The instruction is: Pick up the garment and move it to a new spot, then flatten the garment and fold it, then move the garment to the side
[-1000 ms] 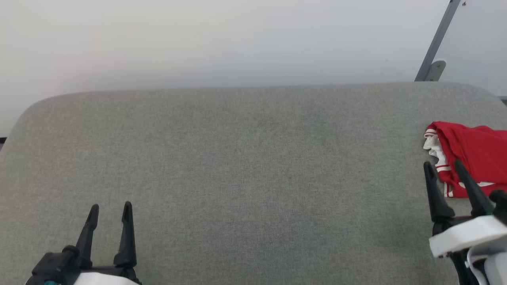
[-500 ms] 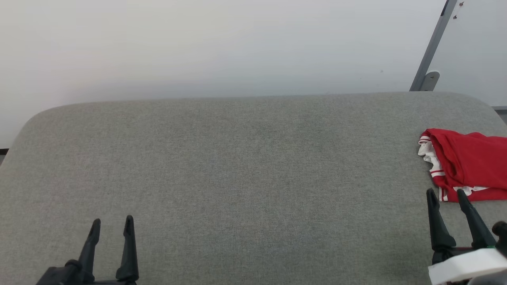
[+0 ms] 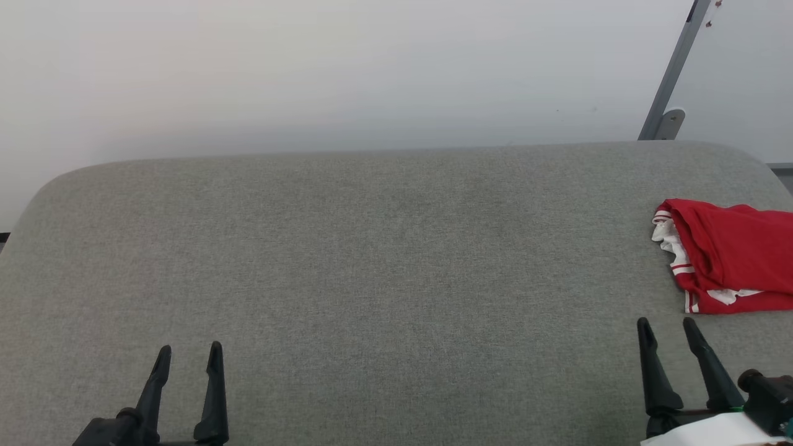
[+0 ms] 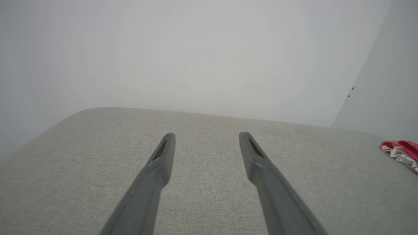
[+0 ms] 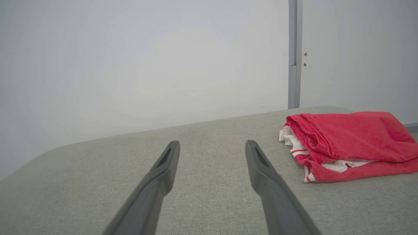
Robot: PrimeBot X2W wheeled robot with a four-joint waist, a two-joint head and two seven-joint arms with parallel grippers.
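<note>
As we look, garment (image 3: 731,254): folded red thin-fabric T-shirt, white striped sleeves.
Left gripper (image 3: 189,348): spread wide, empty.
Right gripper (image 3: 666,322): spread wide, empty.

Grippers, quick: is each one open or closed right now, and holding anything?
Left gripper: open, holding nothing, above the grey padded surface.
Right gripper: open, holding nothing, near the garment but not touching it.

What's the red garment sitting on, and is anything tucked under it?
The garment lies directly on the grey padded surface, with its white striped sleeve showing at the edge. Anything beneath it is covered.
</note>
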